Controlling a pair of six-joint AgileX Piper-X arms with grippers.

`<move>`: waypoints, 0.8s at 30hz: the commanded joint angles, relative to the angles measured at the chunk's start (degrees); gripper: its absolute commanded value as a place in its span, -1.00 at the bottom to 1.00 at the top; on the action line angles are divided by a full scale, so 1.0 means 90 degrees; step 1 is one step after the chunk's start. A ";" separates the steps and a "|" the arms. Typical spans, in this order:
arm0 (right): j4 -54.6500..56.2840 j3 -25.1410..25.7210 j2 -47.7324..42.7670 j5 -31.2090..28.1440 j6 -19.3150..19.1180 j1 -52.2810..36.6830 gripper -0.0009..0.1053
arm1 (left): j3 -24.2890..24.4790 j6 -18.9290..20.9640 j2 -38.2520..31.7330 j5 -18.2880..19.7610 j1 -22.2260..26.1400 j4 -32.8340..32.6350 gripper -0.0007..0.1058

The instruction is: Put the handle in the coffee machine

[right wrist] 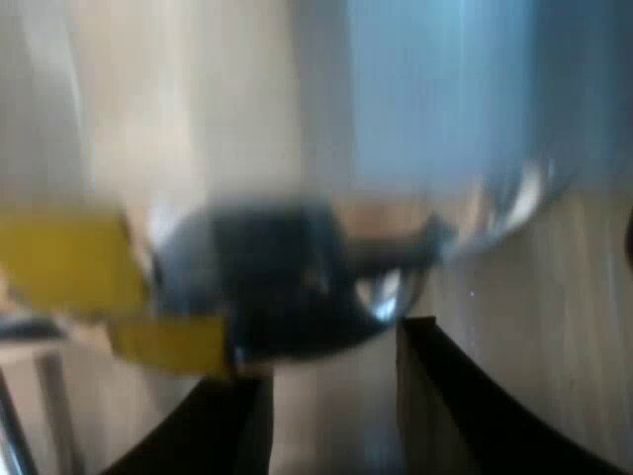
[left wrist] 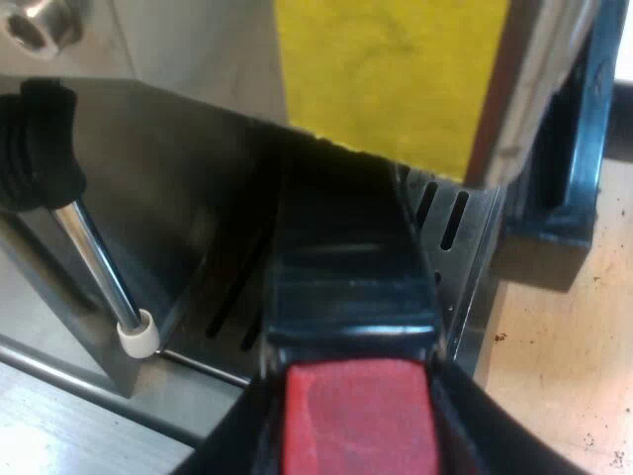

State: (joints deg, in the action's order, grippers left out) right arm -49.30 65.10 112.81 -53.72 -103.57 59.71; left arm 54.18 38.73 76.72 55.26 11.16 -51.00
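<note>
A: Where is your handle?
B: Left wrist view: clamped in the jaws of your left gripper, under the espresso machine front.
A: Right wrist view?
B: Jaws of your right gripper stand apart, empty.

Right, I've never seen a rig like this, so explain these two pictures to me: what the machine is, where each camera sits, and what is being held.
Each picture comes from a camera on one robot arm's wrist, looking along its gripper. In the left wrist view, the left gripper has its jaws shut on the handle, a dark bar ending in red. The handle reaches in under the espresso machine, the metal body with a yellow patch. Close by are the machine's steam wand and the slotted drip tray. In the right wrist view, the right gripper has its jaws apart, holding nothing, close to a dark rounded part that I cannot identify.
</note>
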 commanded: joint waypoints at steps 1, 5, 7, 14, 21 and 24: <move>-0.0386 0.0023 0.0004 0.0005 -0.0259 -0.0020 -0.39 | 0.0197 -0.0009 -0.0166 0.0811 0.0092 0.0164 -0.98; -0.0646 0.0023 0.0004 0.0122 -0.0367 -0.0059 -0.44 | 0.0197 -0.0009 -0.0166 0.0811 0.0092 0.0164 -0.98; -0.0691 0.0023 0.0004 0.0250 -0.0368 -0.0104 -0.44 | 0.0197 -0.0009 -0.0166 0.0811 0.0092 0.0164 -0.98; -0.0692 0.0217 0.0004 0.0714 -0.0503 -0.0254 -0.44 | 0.0197 -0.0009 -0.0166 0.0811 0.0092 0.0164 -0.98; -0.1102 0.0453 0.0226 0.0732 -0.0974 -0.0266 -0.44 | 0.0197 -0.0009 -0.0166 0.0811 0.0092 0.0164 -0.98; -0.1569 0.0490 0.0325 0.0679 -0.1288 -0.0243 -0.44 | 0.0197 -0.0009 -0.0166 0.0708 0.0092 0.0164 -0.98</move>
State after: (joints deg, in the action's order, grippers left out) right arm -58.52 67.65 116.76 -50.26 -112.90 58.24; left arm 54.26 38.73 76.72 55.11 11.16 -51.00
